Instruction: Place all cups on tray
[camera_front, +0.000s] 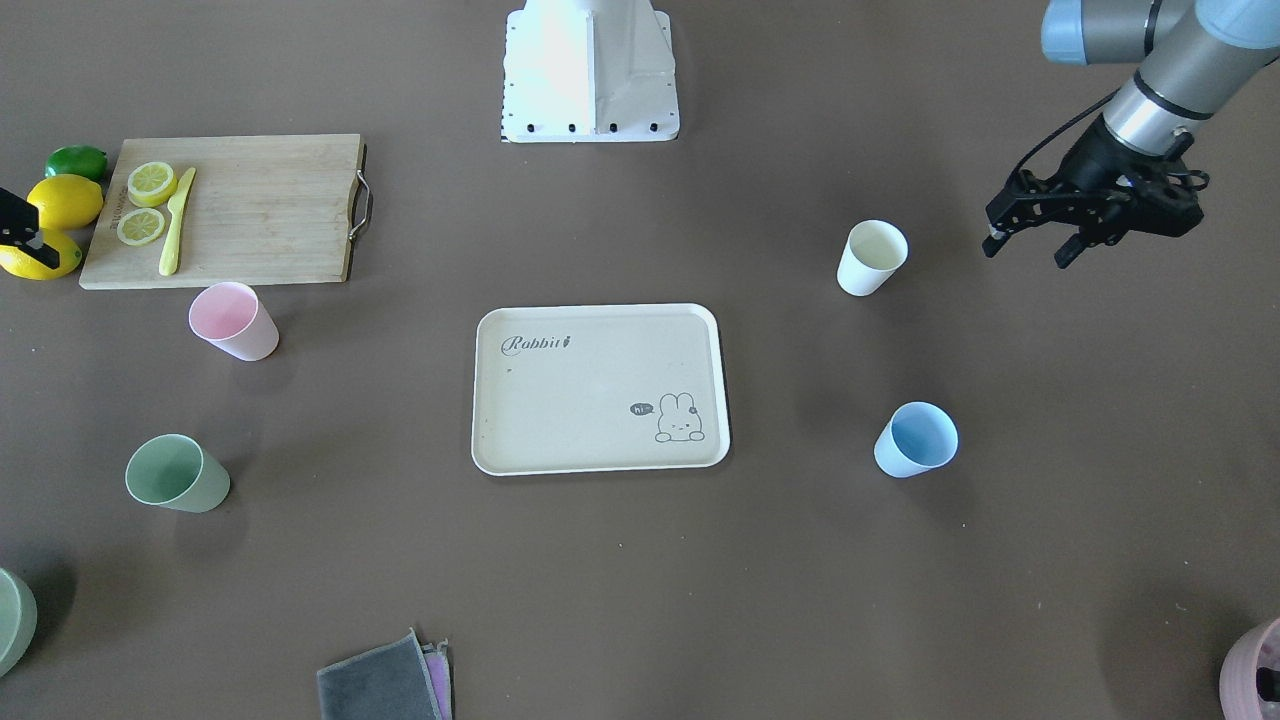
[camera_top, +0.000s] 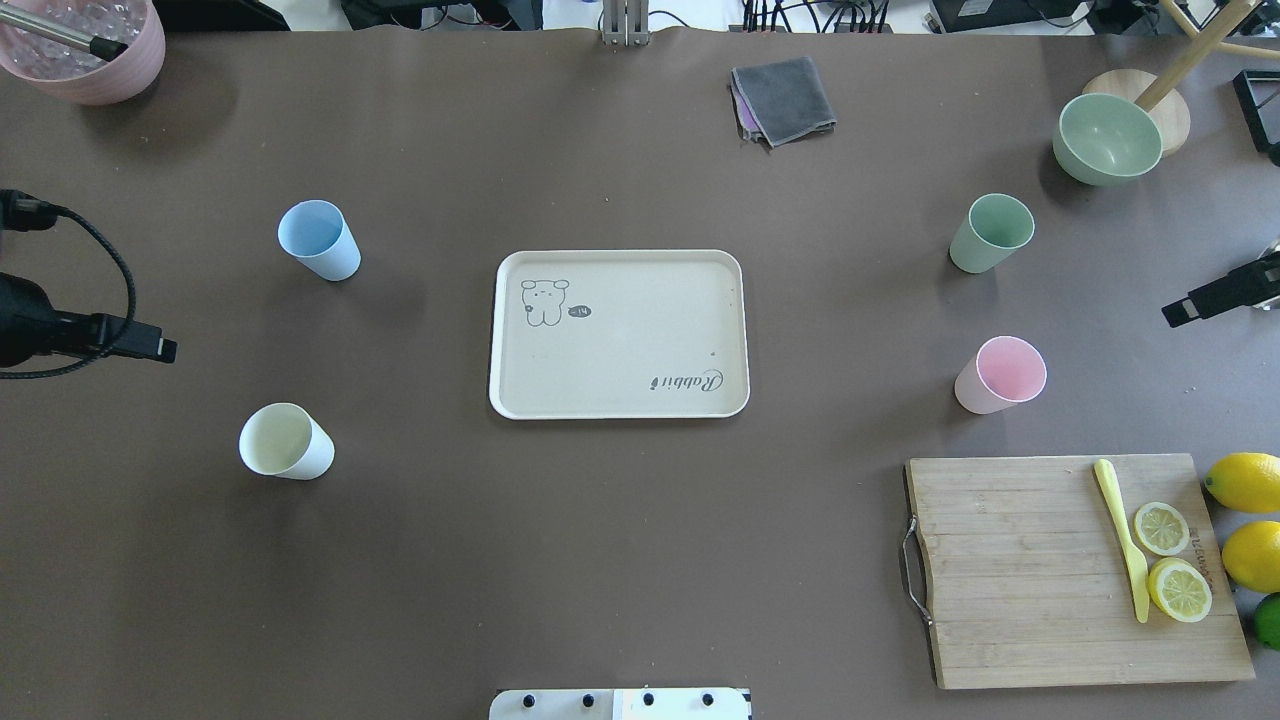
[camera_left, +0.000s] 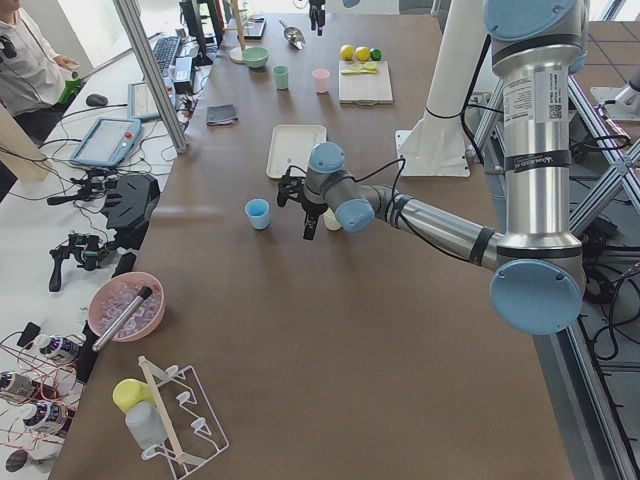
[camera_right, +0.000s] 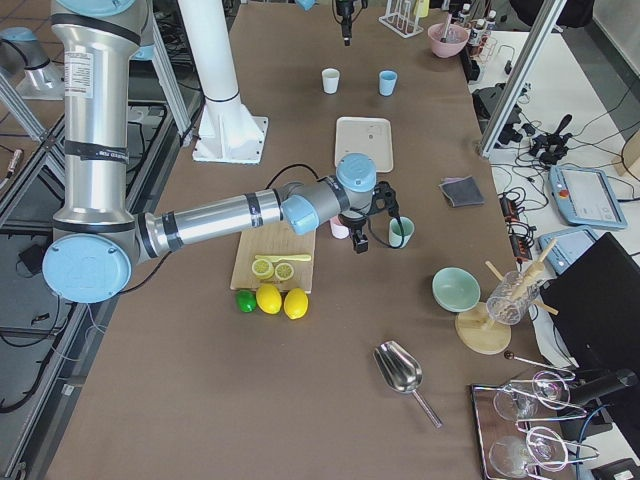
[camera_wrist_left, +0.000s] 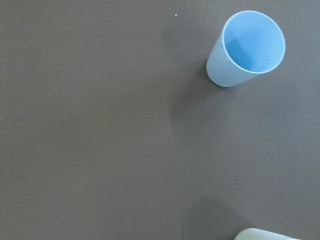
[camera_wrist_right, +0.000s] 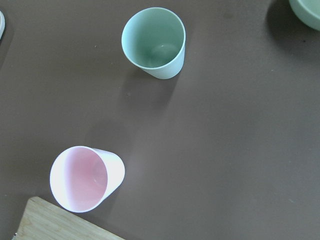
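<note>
The cream tray (camera_front: 600, 392) lies flat at mid-table with nothing on it. All the cups stand upright on the table, off the tray. The cream-white cup (camera_front: 872, 258) and the blue cup (camera_front: 916, 440) are on my left arm's side. The pink cup (camera_front: 235, 322) and the green cup (camera_front: 177, 474) are on my right arm's side. My left gripper (camera_front: 1026, 255) is open and empty, hovering outboard of the cream-white cup. My right gripper (camera_right: 362, 235) is open and empty above the table, outboard of the pink and green cups. Only one of its fingers (camera_top: 1215, 298) shows overhead.
A wooden cutting board (camera_front: 250, 210) with lemon slices and a yellow knife lies near the pink cup, lemons (camera_front: 65, 200) beside it. A green bowl (camera_top: 1107, 138), a grey cloth (camera_top: 783, 98) and a mauve pot (camera_top: 85, 45) stand along the far edge.
</note>
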